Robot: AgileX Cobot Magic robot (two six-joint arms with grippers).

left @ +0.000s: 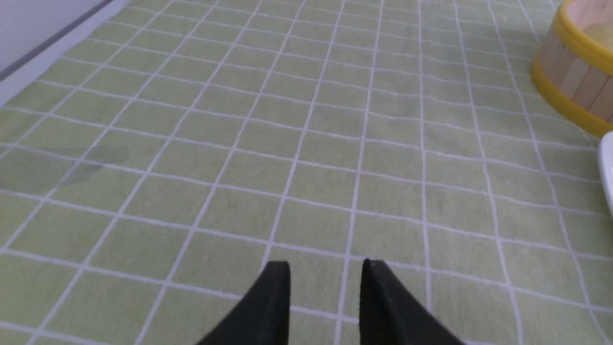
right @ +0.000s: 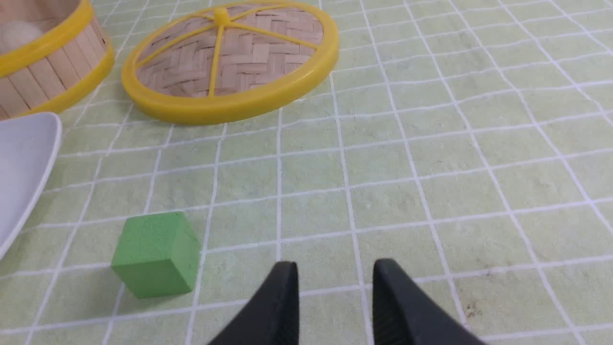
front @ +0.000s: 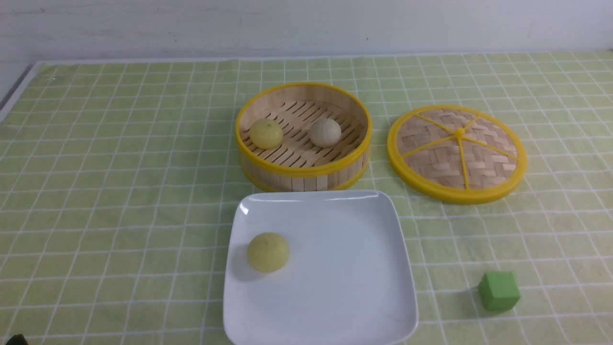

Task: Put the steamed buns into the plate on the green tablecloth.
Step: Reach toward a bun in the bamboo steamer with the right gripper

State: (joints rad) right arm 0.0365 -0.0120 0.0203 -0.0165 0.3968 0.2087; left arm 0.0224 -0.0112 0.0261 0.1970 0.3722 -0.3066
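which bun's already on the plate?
The pale yellow bun on the left side of the white plate. The other yellow bun and the greyish bun sit in the bamboo steamer behind it.

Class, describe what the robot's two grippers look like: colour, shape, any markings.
The left gripper and right gripper look alike: two matte black fingers each, broad at the base, tapering to blunt tips. No markings or cables show.
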